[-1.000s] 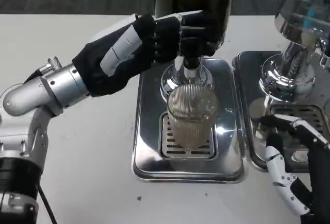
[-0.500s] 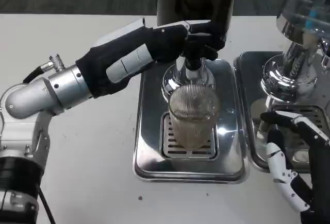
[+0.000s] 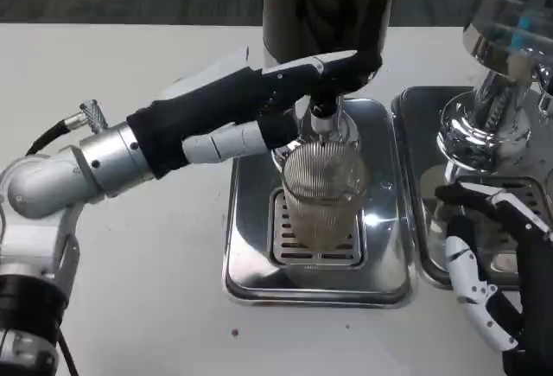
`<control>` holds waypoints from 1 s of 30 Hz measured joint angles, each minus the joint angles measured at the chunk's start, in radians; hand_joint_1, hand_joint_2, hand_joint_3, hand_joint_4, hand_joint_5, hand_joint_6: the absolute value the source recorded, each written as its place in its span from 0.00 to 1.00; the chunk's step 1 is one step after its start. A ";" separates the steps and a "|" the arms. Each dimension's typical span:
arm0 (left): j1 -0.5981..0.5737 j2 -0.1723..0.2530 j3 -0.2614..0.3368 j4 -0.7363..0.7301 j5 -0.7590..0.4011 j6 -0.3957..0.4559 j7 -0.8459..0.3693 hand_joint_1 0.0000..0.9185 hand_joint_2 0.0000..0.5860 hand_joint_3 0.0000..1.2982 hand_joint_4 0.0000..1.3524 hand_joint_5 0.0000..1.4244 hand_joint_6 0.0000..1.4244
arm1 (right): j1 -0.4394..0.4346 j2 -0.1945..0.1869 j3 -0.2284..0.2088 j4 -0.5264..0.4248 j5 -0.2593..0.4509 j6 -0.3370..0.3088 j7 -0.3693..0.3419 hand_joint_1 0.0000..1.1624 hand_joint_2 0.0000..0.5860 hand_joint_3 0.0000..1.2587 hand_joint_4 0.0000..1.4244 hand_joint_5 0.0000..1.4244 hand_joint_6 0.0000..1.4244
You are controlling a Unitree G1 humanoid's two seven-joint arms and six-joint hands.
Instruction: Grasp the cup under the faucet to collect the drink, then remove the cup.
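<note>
2 hands work: left hand (image 3: 259,104) fingers press the faucet (image 3: 324,117) lever, right hand (image 3: 492,281) released; the cup (image 3: 322,194) beneath on the drip tray (image 3: 251,264) could overflow if held long.

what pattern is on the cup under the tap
Clear glass with fine vertical ribs all round the cup, seen in the head view.

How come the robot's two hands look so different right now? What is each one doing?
The left hand reaches up to the faucet above the cup, fingers stretched out across the lever; the right hand rests low by the second drip tray, touching no lever. The left hand shows mostly black, the right hand shows white and black fingers, curled and apart. Neither hand holds the cup.
</note>
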 measured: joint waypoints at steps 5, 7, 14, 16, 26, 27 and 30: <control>0.003 0.008 -0.012 0.006 0.006 -0.044 0.013 0.00 0.13 0.08 0.01 0.05 0.03 | -0.002 0.000 0.000 0.006 0.002 0.000 0.000 0.28 0.82 0.39 0.30 0.26 0.23; 0.007 0.010 -0.018 0.010 0.006 -0.061 0.020 0.00 0.13 0.08 0.01 0.05 0.03 | -0.002 0.000 0.000 0.006 0.002 0.000 0.000 0.28 0.82 0.39 0.30 0.26 0.23; 0.008 0.021 -0.032 0.028 0.010 -0.118 0.038 0.00 0.13 0.08 0.02 0.05 0.04 | -0.002 0.000 0.001 0.009 0.010 0.000 0.000 0.31 0.77 0.34 0.28 0.25 0.23; 0.008 0.026 -0.034 0.031 0.019 -0.136 0.046 0.00 0.13 0.08 0.02 0.05 0.04 | -0.003 -0.001 0.001 0.009 0.016 0.000 0.002 0.32 0.73 0.32 0.26 0.24 0.22; 0.013 0.045 -0.058 0.032 0.032 -0.186 0.079 0.00 0.13 0.08 0.02 0.06 0.04 | -0.028 -0.009 0.004 0.037 0.148 0.001 0.107 0.44 0.48 0.20 0.18 0.19 0.19; 0.013 0.046 -0.061 0.032 0.032 -0.187 0.082 0.00 0.13 0.08 0.02 0.06 0.04 | -0.034 -0.011 0.004 0.043 0.161 0.001 0.120 0.47 0.45 0.18 0.16 0.18 0.19; 0.014 0.049 -0.065 0.032 0.033 -0.189 0.088 0.00 0.14 0.08 0.03 0.06 0.04 | -0.049 -0.027 0.004 0.058 0.207 0.002 0.172 0.51 0.41 0.13 0.11 0.14 0.17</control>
